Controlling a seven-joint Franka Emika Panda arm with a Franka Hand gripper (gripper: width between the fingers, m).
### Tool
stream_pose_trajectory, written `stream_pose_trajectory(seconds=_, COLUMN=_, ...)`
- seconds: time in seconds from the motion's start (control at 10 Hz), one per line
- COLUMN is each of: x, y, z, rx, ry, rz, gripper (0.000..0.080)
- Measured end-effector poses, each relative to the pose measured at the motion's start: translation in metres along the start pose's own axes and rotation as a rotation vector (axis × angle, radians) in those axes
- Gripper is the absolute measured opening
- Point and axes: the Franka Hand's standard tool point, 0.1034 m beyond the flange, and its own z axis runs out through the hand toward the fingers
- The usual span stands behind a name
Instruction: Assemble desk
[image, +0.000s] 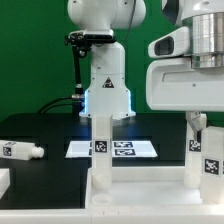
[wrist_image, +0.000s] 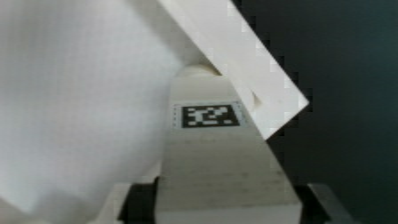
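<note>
The tabletop (image: 130, 196) lay flat at the front, rim up, so legs could go in from above. 2 legs (image: 101, 146) already stood upright on it. At its right end, the gripper (image: 205, 132) held a 3rd leg (wrist_image: 217, 160) between its closing fingers, likely for seating. A 4th leg (image: 20, 152) waited left of the tabletop.

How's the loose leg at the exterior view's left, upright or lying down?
Lying down. The leg rests on its side on the black table, tagged end facing the camera, apart from the desk.
</note>
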Motion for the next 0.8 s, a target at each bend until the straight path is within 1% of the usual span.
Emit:
stream_pose_trajectory(seconds=0.1, x=-0.0023, y=-0.0013, z=-0.0012, rx=-0.011, ry=-0.018, rz=0.268, gripper=0.0285)
stream_pose_trajectory(seconds=0.2, x=0.0018, y=-0.0009, z=-0.0004, rx=-0.003, ry=-0.055, rz=0.517, gripper=0.0285)
stream_pose_trajectory(seconds=0.3, x=0.0049, y=0.0020, z=0.0001, rx=-0.001, ry=-0.069, rz=0.604, gripper=0.0285)
stream_pose_trajectory(seconds=0.4, x=0.0039, y=0.0013, z=0.0005, rx=-0.004, ry=-0.070, rz=0.694, gripper=0.0285)
stream_pose_trajectory(seconds=0.7, x=0.0024, y=-0.0004, z=0.0009, rx=-0.003, ry=-0.071, rz=0.855, gripper=0.0285)
stream_pose_trajectory(seconds=0.8, x=0.0022, y=-0.0016, z=0.0016, rx=0.007, ry=-0.076, rz=0.952, gripper=0.0285)
